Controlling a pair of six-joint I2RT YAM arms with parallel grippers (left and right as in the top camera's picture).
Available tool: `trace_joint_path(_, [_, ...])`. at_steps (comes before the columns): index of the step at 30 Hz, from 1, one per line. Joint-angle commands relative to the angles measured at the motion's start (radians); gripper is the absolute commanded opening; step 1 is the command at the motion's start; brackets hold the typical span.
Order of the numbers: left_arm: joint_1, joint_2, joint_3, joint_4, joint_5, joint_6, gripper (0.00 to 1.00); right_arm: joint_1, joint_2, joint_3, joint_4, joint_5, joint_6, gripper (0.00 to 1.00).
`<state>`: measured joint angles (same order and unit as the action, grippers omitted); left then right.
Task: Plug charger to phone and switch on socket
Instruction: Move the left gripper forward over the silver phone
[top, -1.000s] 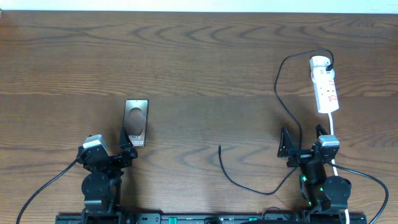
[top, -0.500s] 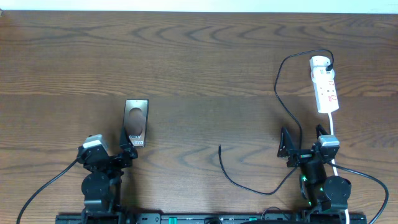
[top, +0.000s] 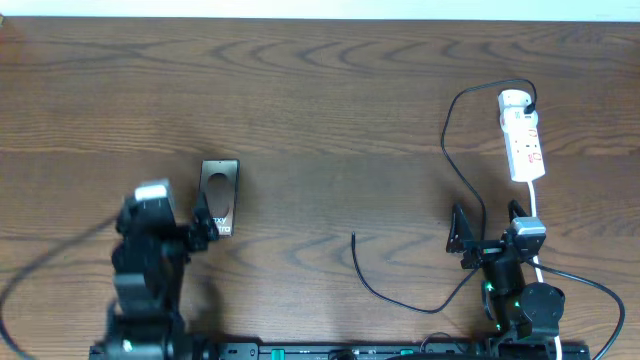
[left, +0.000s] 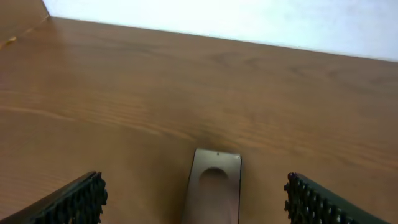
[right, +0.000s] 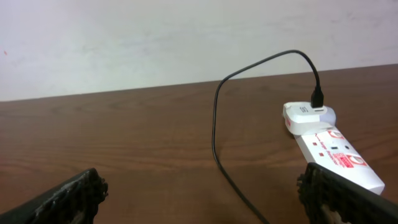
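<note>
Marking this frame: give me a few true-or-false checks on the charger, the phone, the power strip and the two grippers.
1. The charger is plugged in at the far end of the power strip. True.
2. The phone lies face up just ahead of the open left gripper. True.
3. The charger's connector tip is seated in the phone. False: the tip lies loose on the table, well apart from the phone.
4. The right gripper is shut on the charger. False: it is open and holds nothing.
</note>
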<state>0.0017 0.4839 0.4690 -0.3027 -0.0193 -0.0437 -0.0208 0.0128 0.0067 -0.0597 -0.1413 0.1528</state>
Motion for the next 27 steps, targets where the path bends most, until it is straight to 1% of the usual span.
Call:
trace_joint_path(1, [-0.005, 0.251, 0.225, -0.074, 0.039, 0.051, 0.90, 0.008, -0.004, -0.001, -0.004, 0.001, 0.004, 0.99])
trace_joint_path(4, [-0.005, 0.452, 0.424, -0.203, 0.039, 0.051, 0.90, 0.008, -0.004, -0.001, -0.004, 0.001, 0.004, 0.99])
trace_joint_path(6, [-0.005, 0.585, 0.565, -0.315, 0.039, 0.051, 0.90, 0.008, -0.004, -0.001, -0.004, 0.001, 0.004, 0.99])
trace_joint_path(11, [-0.005, 0.840, 0.840, -0.563, 0.039, 0.051, 0.90, 0.008, -0.004, -0.001, -0.004, 0.001, 0.004, 0.99])
trace_joint_path(13, [-0.005, 0.898, 0.888, -0.603, 0.039, 0.051, 0.90, 0.008, -0.004, -0.001, -0.004, 0.001, 0.004, 0.99])
trace_joint_path(17, [-0.005, 0.961, 0.898, -0.608, 0.039, 0.048, 0.90, 0.008, -0.004, -0.001, -0.004, 0.001, 0.004, 0.99])
trace_joint_path(21, [-0.005, 0.991, 0.898, -0.630, 0.039, -0.030, 0.90, 0.008, -0.004, -0.001, -0.004, 0.001, 0.004, 0.99])
trace_joint_path(24, [-0.005, 1.003, 0.897, -0.631, 0.047, -0.040, 0.90, 0.008, -0.004, -0.001, -0.004, 0.001, 0.004, 0.99])
trace_joint_path(25, [-0.005, 1.005, 0.896, -0.630, 0.047, -0.040, 0.61, 0.008, -0.004, -0.001, -0.004, 0.001, 0.004, 0.99])
trace_joint_path(26, [-0.005, 1.005, 0.896, -0.630, 0.046, -0.040, 0.41, 0.008, -0.004, -0.001, -0.004, 0.001, 0.004, 0.99])
trace_joint_path(27, [-0.005, 1.005, 0.896, -0.630, 0.046, -0.040, 0.37, 0.008, -0.004, -0.001, -0.004, 0.001, 0.004, 0.99])
